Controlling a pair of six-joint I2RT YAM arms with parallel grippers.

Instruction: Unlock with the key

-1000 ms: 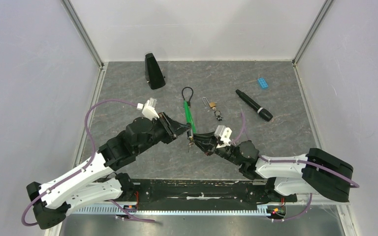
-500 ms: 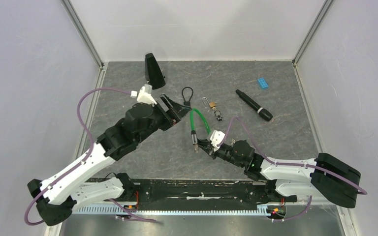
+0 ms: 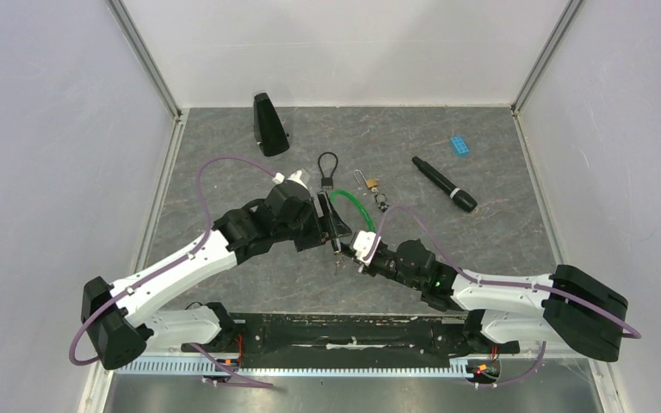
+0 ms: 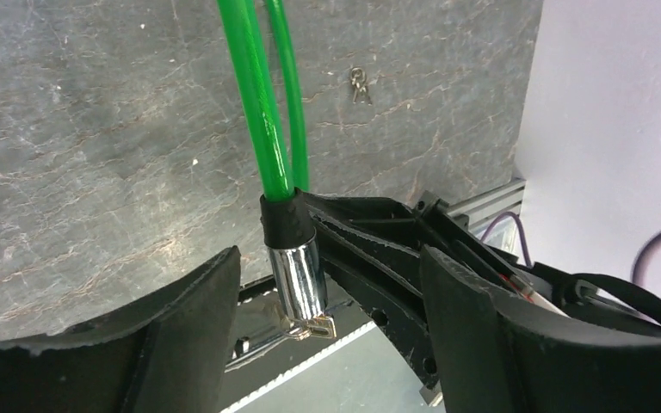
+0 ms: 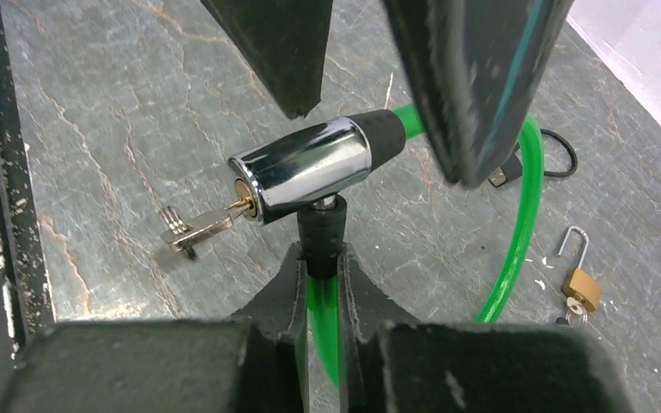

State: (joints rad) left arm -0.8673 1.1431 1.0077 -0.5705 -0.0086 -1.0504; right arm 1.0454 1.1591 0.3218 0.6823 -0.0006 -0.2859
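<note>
Nearest you, the key (image 5: pixel 191 229) sits in the keyhole of the chrome lock barrel (image 5: pixel 303 169). Its bow sticks out toward the near edge of the bench (image 3: pixel 516 232), and nothing is holding it. Just behind, your right fingers (image 5: pixel 282 297) are clenched on the black sleeve where the green cable (image 5: pixel 516 224) enters the barrel, and they carry the lock. Your left fingers (image 4: pixel 191 331) are released, spread wide on either side of the barrel and apparently not touching it. Insertion looks done, so the turn is the step in hand. Next you likely need to shift the left fingers onto the key bow, close them flat on it, and twist while the right side braces the barrel. Farther back lie a small brass padlock (image 3: pixel 371 183) and a black microphone (image 3: pixel 444 184), which play no part here.
</note>
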